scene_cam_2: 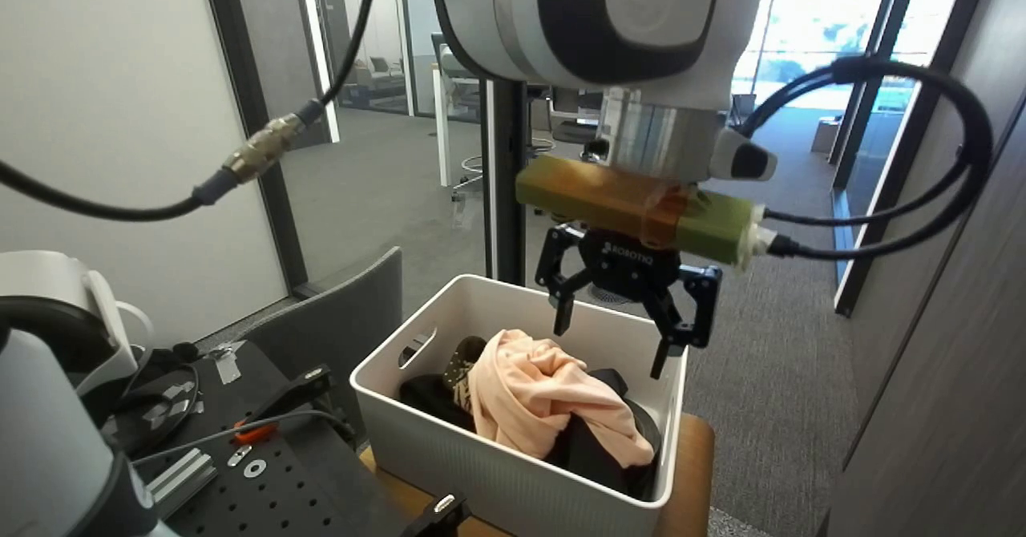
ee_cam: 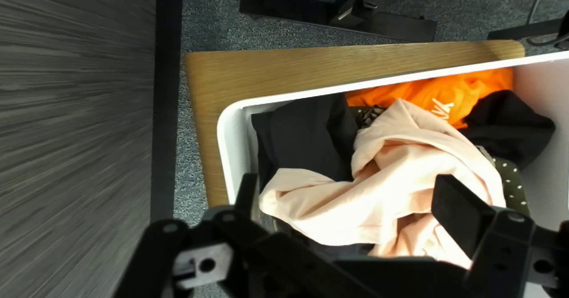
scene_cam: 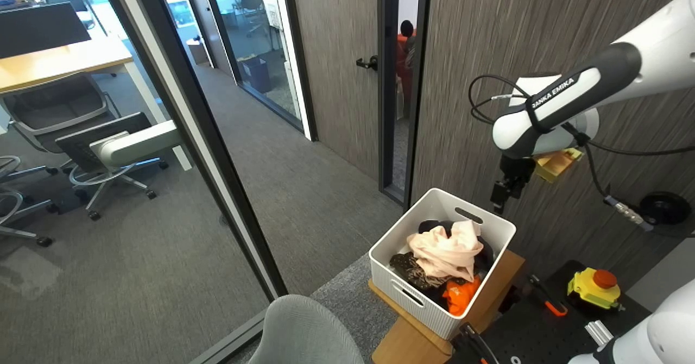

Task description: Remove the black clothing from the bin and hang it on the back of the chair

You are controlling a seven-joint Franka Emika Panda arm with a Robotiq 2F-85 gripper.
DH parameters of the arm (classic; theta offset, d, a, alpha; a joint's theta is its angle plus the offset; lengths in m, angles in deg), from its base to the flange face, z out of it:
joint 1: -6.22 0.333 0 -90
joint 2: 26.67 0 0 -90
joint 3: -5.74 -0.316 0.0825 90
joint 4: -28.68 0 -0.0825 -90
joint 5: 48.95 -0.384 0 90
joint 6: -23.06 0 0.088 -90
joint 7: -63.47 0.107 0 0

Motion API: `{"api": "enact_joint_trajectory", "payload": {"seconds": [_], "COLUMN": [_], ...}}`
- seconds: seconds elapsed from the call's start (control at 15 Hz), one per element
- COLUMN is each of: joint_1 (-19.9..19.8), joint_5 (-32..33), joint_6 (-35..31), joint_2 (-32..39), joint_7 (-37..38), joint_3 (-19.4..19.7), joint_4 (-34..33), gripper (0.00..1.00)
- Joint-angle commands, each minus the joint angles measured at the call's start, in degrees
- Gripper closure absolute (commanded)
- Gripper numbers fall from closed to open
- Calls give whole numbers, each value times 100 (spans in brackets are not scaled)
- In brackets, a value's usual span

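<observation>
A white bin (scene_cam: 386, 281) holds mixed clothes; it also shows in an exterior view (scene_cam_2: 481, 473) and the wrist view (ee_cam: 284, 97). Black clothing lies in it, folded flat at one end in the wrist view (ee_cam: 302, 133) and partly visible in an exterior view (scene_cam_2: 591, 450). A pale pink cloth (scene_cam_2: 521, 401) lies on top and covers part of the black clothing. The grey chair (scene_cam: 307, 331) stands beside the bin; its back also shows in an exterior view (scene_cam_2: 345, 320). My gripper (scene_cam_2: 609, 351) is open and empty, pointing down above one end of the bin.
An orange cloth (ee_cam: 426, 89) and a dotted dark cloth (ee_cam: 511, 180) share the bin. The bin stands on a wooden surface (ee_cam: 249, 73). A black perforated board (scene_cam_2: 280, 497) with clamps and a yellow emergency stop (scene_cam: 594, 288) is beside it. A wood-grain wall (scene_cam: 461, 108) is close to the arm.
</observation>
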Motion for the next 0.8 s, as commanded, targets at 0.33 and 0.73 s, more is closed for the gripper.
{"api": "enact_joint_trajectory", "payload": {"seconds": [0.33,0.73], "joint_1": [-588,-1063], "joint_5": [-2142,-2390], "joint_6": [-711,-542], "joint_2": [1771,2491], "joint_7": [-2482,-2966], "joint_3": [-734,-1303], "joint_4": [-615,-1047], "gripper": [0,0]}}
